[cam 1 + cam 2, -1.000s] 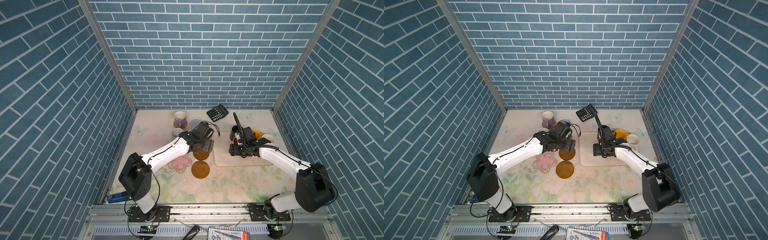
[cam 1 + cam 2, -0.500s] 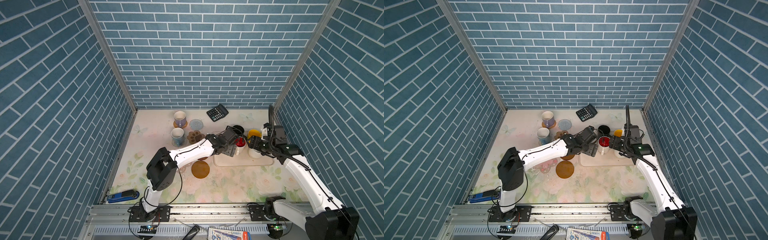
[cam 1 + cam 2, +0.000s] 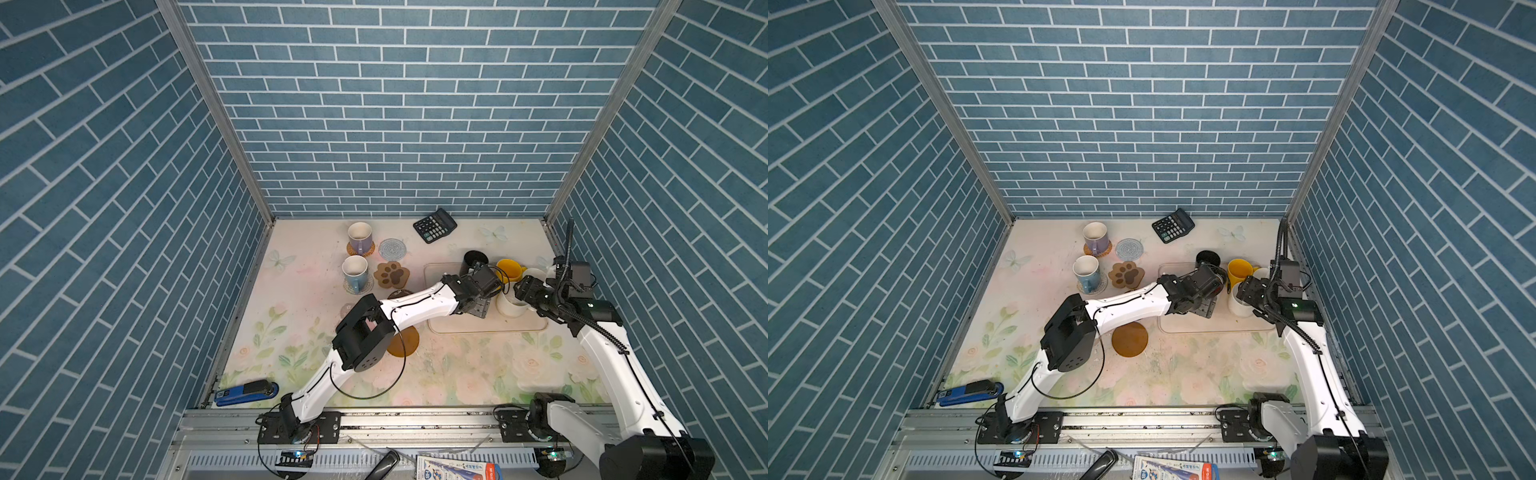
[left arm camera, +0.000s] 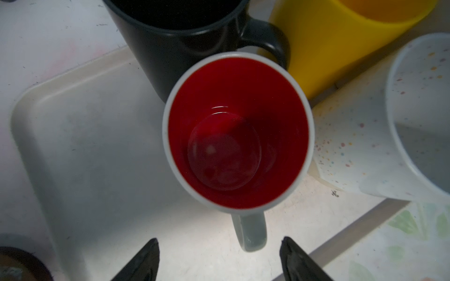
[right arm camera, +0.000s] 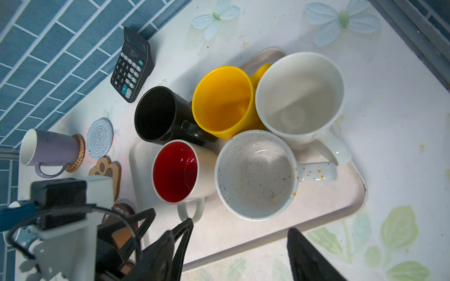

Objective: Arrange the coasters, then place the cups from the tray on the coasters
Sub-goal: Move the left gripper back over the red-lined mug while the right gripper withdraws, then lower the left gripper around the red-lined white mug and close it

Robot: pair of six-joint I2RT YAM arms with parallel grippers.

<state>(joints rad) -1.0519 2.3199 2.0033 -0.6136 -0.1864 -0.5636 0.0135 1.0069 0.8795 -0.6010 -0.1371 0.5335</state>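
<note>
On the tray [image 3: 490, 326] stand several cups: white with red inside [image 4: 237, 131], black [image 3: 473, 259], yellow [image 3: 510, 270], speckled cream [image 5: 254, 174] and plain cream [image 5: 299, 97]. My left gripper [image 4: 219, 239] reaches across to the red-inside cup. It is open, its fingers either side of the handle without gripping. My right gripper [image 5: 231, 231] hangs open above the tray's front edge. The lavender cup [image 3: 360, 237] sits on the woven coaster [image 3: 360, 249], the pale blue cup [image 3: 355, 272] on the lacy one. The blue-grey coaster [image 3: 392, 248], paw coaster [image 3: 391, 274] and amber disc [image 3: 405, 343] lie bare.
A black calculator [image 3: 434, 225] lies at the back by the wall. A blue stapler [image 3: 247, 392] rests at the front left corner. The left arm [image 3: 415, 305] spans the table over a second amber disc and a pink flowery coaster. Brick walls close in three sides.
My left arm has swung from the coasters across to the tray, over the red-inside cup, and its jaws have narrowed a little. My right arm has drawn back toward the right wall.
</note>
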